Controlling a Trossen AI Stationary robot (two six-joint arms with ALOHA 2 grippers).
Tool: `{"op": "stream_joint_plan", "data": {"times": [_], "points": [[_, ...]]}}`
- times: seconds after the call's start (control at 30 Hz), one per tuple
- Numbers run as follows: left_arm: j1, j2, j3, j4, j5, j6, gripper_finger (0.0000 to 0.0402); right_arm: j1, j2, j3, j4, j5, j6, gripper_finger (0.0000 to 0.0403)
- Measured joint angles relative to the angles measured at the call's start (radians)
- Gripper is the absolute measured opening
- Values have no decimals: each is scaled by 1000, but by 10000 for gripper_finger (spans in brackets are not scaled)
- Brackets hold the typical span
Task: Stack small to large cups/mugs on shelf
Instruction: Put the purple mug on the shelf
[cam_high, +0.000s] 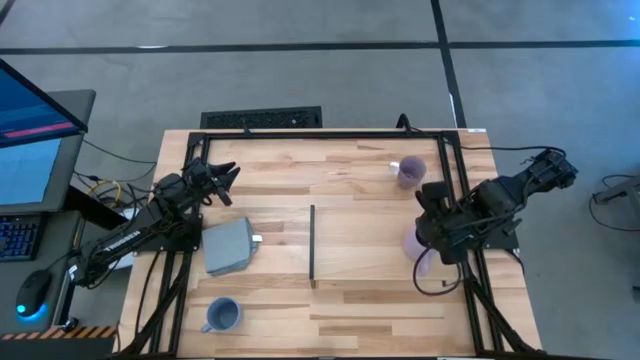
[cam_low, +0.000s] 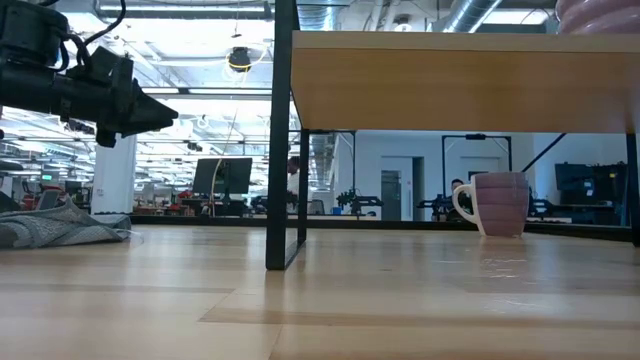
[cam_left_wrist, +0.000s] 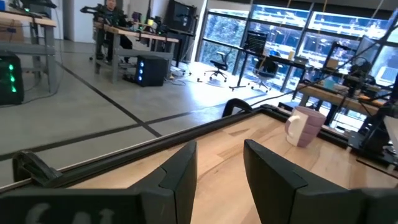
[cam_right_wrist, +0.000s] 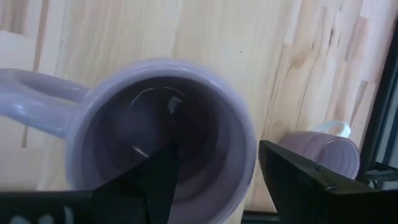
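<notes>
The desk (cam_high: 340, 300) carries the shelf (cam_high: 380, 240), a light-wood panel with a thin black strip on its left edge. On the right part of the shelf stands one purple mug (cam_high: 418, 243), open side up, with its handle pointing toward the near edge. The right gripper (cam_high: 437, 232) hangs directly above this mug with its fingers spread wide; in the right wrist view one finger is over the inside of the mug (cam_right_wrist: 163, 135) and the other is outside the rim, and the fingers do not press on the wall. I judge that this is the step of setting the first mug on the shelf, or of taking hold of it there.

A second purple mug (cam_high: 410, 172) stands on the desk at the far right, and the blue-grey mug (cam_high: 222, 316) stands at the near left, well apart from the shelf. The left gripper (cam_high: 222, 178) waits above the far left of the desk, half open and empty, beside a folded grey cloth (cam_high: 228, 247).

Next, one of the two other mugs must be fetched and lowered straight into a bigger one, so the sizes need comparing first.
</notes>
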Motion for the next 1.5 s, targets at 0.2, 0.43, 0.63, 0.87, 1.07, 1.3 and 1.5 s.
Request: {"op": "stream_joint_plan", "data": {"times": [0.2,0.43,0.63,0.87,1.07,1.3,1.5], "points": [[0,0,0,-2,4,-17,121,57,0,0,0,1,0,244],[0,0,0,-2,4,-35,121,117,0,0,1,17,-24,244],[0,0,0,-2,4,-45,121,130,0,0,0,35,-27,244],[0,0,0,-2,4,-44,121,129,0,0,0,71,-130,244],[0,0,0,-2,4,-43,121,126,-2,0,0,95,-216,244],[0,0,0,-2,4,-42,121,98,-3,0,0,118,-256,244],[0,0,0,-2,4,-42,121,94,-3,0,0,118,-256,244]]}}
